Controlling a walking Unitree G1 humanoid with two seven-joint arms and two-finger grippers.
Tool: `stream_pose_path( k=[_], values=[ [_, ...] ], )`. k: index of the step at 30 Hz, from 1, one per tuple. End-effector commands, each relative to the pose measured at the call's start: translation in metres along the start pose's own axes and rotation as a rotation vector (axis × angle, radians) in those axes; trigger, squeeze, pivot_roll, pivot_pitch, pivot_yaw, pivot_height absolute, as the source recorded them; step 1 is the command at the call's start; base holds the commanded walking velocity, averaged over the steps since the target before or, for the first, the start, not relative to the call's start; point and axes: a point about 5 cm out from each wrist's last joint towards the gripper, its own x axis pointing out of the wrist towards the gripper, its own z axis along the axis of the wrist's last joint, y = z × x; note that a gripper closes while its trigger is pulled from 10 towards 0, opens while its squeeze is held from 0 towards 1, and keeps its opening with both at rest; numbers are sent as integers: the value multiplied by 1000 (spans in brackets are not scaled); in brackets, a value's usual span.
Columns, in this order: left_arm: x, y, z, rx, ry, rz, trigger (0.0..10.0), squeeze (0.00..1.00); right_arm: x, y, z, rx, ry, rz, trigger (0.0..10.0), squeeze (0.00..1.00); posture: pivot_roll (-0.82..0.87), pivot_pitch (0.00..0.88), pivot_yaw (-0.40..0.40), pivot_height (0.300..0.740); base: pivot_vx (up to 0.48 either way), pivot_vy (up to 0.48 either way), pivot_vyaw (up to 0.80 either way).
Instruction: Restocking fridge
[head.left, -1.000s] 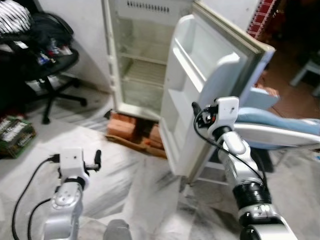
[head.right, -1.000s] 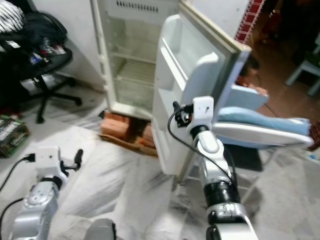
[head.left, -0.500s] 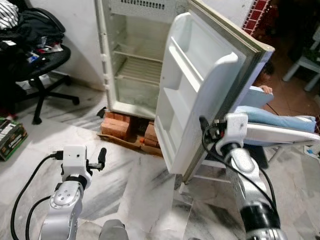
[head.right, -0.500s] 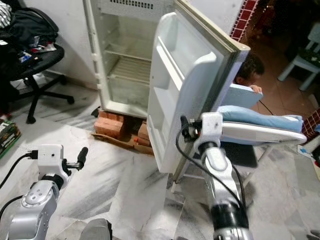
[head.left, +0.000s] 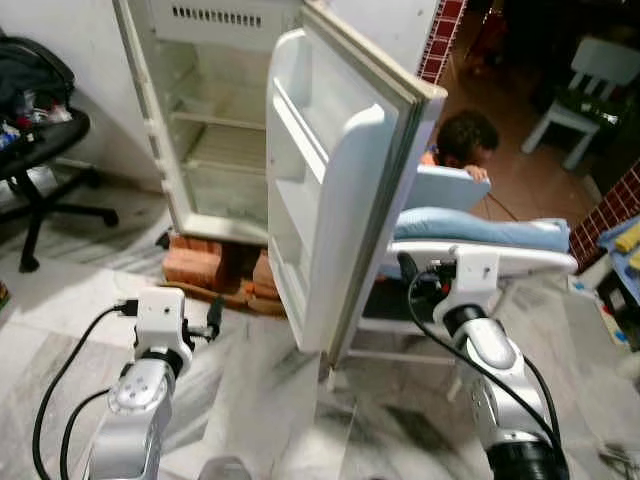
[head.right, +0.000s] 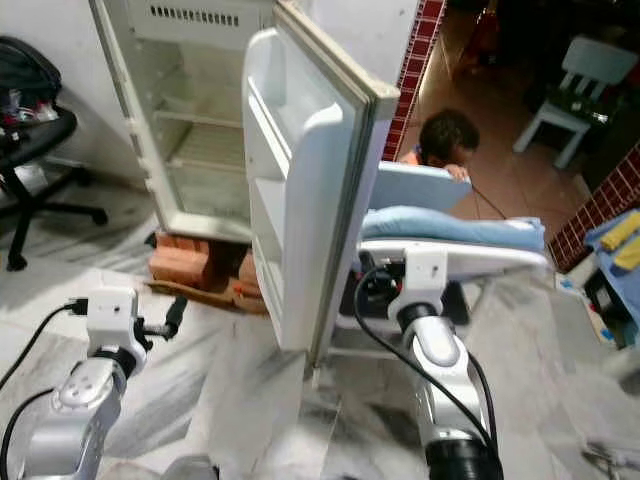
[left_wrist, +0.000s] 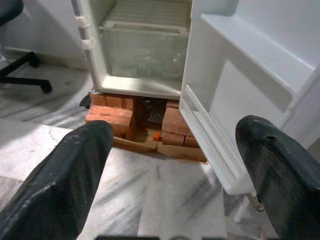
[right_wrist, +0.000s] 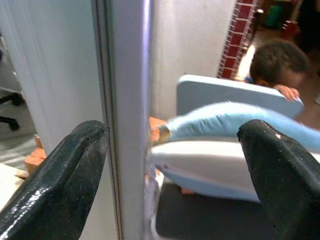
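Marble floor (head.left: 250, 400) with grey veining lies under both arms. Nearest, the left tool (left_wrist: 165, 170) is spread wide, its two black fingers (left_wrist: 75, 175) well apart, grasping nothing and touching nothing; it hangs low over the floor and faces the fridge base. The right tool (right_wrist: 165, 165) is likewise released wide, holding nothing, with the outer edge of the fridge door (head.left: 340, 180) standing between its two fingers in the right wrist view; contact with the edge cannot be confirmed. One white fridge (head.left: 215, 120) stands beyond on a base of red bricks (head.left: 200, 265), several in number. Its single door is swung open, showing moulded shelves in the door liner; the cabinet interior shows wire shelves and a clear drawer, with no stock visible. One office chair (head.left: 40, 150) stands at the left. Behind the door, a person (head.left: 465, 140) leans over a light blue reclined seat (head.left: 480, 230). One white chair (head.left: 585, 85) stands farthest right.
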Motion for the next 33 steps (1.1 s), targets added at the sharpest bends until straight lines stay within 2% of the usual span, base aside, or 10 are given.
stream_pose_path(
  k=[1, 10, 18, 26, 27, 28, 29, 30, 31, 33],
  values=[
    [1, 1, 3, -4, -13, 9, 10000, 0, 3, 0, 9, -5, -19, 8, 10000, 0, 154, 0, -73, 740, 469, 0, 0],
    [-1, 8, -1, -73, 8, 84, 10000, 0, 12, 0, 16, -33, -37, 43, 10000, 0, 158, 0, -80, 740, 154, 0, 0],
    [2, 6, 1, -61, 4, 74, 10000, 0, 17, 3, 19, -26, -44, 55, 10000, 0, 152, 0, -76, 740, 76, 0, 0],
    [2, 7, -2, -70, 27, 84, 10000, 0, 40, 20, 35, 2, -86, 151, 10000, 0, 154, 0, -73, 740, 0, 0, 0],
    [2, 8, -3, -71, 28, 85, 10000, 0, 49, 30, 42, 49, -99, 172, 10000, 0, 158, 0, -71, 740, 0, 0, 0],
    [3, 8, -3, -69, 30, 85, 10000, 0, 55, 47, 50, 116, -104, 260, 10000, 0, 165, 0, -74, 740, 0, 0, 0],
    [3, 8, -3, -69, 30, 85, 10000, 0, 55, 47, 50, 116, -104, 260, 10000, 0, 165, 0, -74, 740, 0, 0, 0],
    [2, 8, -3, -62, 32, 84, 10000, 0, 53, 70, 58, 211, -97, 441, 10000, 0, 170, 0, -75, 740, 0, 0, 0],
    [2, 8, -3, -57, 33, 83, 10000, 0, 48, 83, 63, 282, -88, 566, 10000, 0, 170, 0, -75, 740, 0, 0, 0],
    [-2, 10, -6, -50, 50, 88, 10000, 0, 14, 108, 80, 449, -62, 985, 10000, 0, 187, 0, -83, 740, 0, 0, 0]
  ],
)
